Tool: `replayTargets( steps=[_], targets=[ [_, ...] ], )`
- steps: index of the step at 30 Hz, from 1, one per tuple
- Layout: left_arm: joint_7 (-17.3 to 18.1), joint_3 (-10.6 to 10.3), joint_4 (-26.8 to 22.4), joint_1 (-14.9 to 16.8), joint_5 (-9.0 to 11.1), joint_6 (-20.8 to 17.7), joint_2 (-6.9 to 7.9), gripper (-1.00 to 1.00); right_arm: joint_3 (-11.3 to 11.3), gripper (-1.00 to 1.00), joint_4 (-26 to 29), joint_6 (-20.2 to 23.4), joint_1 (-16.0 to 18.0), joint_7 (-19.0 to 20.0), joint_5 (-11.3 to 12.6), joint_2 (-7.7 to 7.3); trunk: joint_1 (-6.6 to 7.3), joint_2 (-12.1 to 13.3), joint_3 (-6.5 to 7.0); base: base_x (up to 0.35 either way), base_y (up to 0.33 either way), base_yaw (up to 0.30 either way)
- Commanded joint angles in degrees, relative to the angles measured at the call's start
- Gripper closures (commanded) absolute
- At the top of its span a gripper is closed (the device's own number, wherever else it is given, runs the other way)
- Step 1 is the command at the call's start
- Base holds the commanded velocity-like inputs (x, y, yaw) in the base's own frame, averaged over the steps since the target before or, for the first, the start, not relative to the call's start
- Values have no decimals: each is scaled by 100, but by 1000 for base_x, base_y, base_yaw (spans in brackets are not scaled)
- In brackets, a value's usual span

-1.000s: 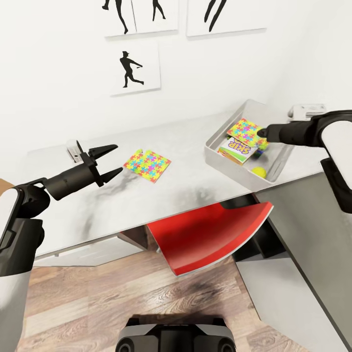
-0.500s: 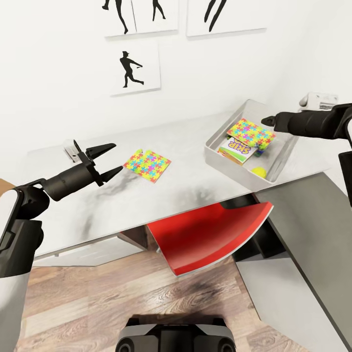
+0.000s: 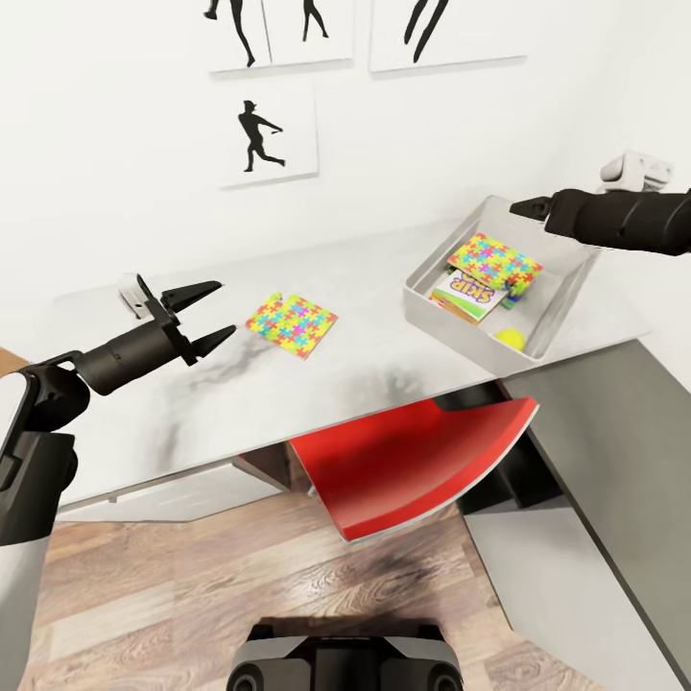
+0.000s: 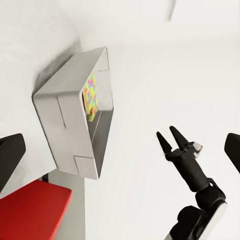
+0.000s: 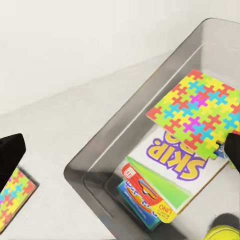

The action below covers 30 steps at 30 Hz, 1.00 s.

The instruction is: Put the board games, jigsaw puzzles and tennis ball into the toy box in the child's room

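One jigsaw puzzle (image 3: 291, 324) lies flat on the pale marbled table (image 3: 374, 278), just right of my open left gripper (image 3: 209, 313). The grey toy box (image 3: 447, 326) stands at the table's right end. Inside it a second jigsaw puzzle (image 3: 494, 262) (image 5: 199, 111) rests on the Skip-Bo board game (image 3: 467, 293) (image 5: 176, 166), with a smaller blue game box (image 5: 145, 196) and the tennis ball (image 3: 511, 338) (image 5: 224, 231) beside them. My right gripper (image 3: 524, 205) (image 4: 170, 136) hovers open above the box's far rim, holding nothing. The bed is out of view.
A red chair (image 3: 413, 461) is tucked under the table's front edge. The dark grey desk section (image 3: 614, 432) runs along the right. Black silhouette posters (image 3: 264, 134) hang on the white wall behind. Wood-plank floor (image 3: 192, 595) lies below.
My right gripper has let go of the jigsaw puzzle inside the toy box and risen up and back from it. The left gripper has drifted slightly left.
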State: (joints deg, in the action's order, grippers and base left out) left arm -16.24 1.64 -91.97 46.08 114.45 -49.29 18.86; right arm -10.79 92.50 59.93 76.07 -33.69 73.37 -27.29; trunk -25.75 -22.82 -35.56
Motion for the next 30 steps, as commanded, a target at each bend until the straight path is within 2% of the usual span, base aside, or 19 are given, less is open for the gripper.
replayTargets(
  steps=[1, 6, 7, 14, 22, 30],
  targets=[
    [-58, 5, -2, 5, 60, -15, 0, -100, -9, -100, 4, 7, 7, -55, 49, -5, -3, -9, -7, 0, 0, 114],
    [23, 9, -4, -36, 60, -13, 65, -100, 16, -100, 4, 7, 61, 187, 52, 97, -3, -9, 3, 0, 0, 187],
    [81, 10, -4, -49, 60, -12, 98, -100, 22, -100, 5, 7, 69, 245, 53, 159, -3, -9, 6, 0, 0, 235],
    [202, 12, -5, -67, 60, -11, 148, -100, 24, -100, 5, 7, 79, 322, 51, 328, -3, -9, 23, 0, 21, 259],
    [235, 12, -5, -72, 60, -11, 160, -100, 16, -100, 5, 7, 61, 334, 39, 373, -3, -9, 37, 0, 196, 239],
    [252, 5, -5, -73, 60, -12, 162, -100, -21, -100, -56, 7, -116, 296, -1, 385, -3, -9, 39, 0, 277, 50]
  ],
)
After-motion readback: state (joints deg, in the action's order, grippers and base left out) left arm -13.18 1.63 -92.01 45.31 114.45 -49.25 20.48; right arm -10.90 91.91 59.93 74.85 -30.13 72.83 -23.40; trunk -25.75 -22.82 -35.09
